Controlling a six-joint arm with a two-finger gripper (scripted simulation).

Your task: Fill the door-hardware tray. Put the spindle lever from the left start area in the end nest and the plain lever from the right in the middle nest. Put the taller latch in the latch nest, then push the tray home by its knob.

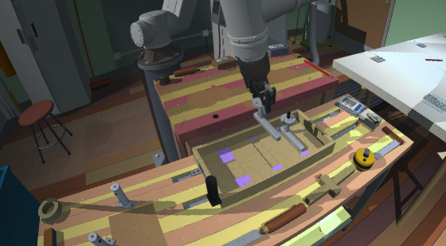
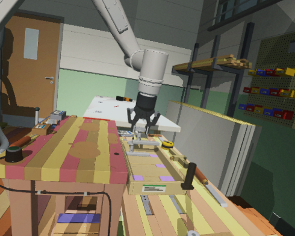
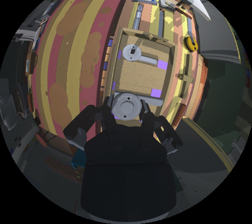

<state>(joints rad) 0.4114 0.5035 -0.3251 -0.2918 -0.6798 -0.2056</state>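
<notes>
The plain lever (image 1: 266, 123) is a grey door handle with a round rose (image 3: 126, 107). I hold it by the rose in my gripper (image 1: 264, 100), just above the middle of the wooden tray (image 1: 259, 154). Its arm points toward the tray's front wall. The spindle lever (image 1: 291, 131) lies in the nest at the tray's far end (image 3: 137, 55). The tray's black knob (image 1: 212, 190) stands at its near end. Two grey latches stand on the bench's left part, one taller (image 1: 122, 195), one at the front edge (image 1: 99, 240).
A striped red and yellow workbench (image 1: 239, 86) runs close along the tray's back side. A yellow tape measure (image 1: 363, 158), a wooden square (image 1: 326, 186) and a brown-handled chisel (image 1: 280, 219) lie in front of the tray. A roll of tape (image 1: 49, 210) sits far left.
</notes>
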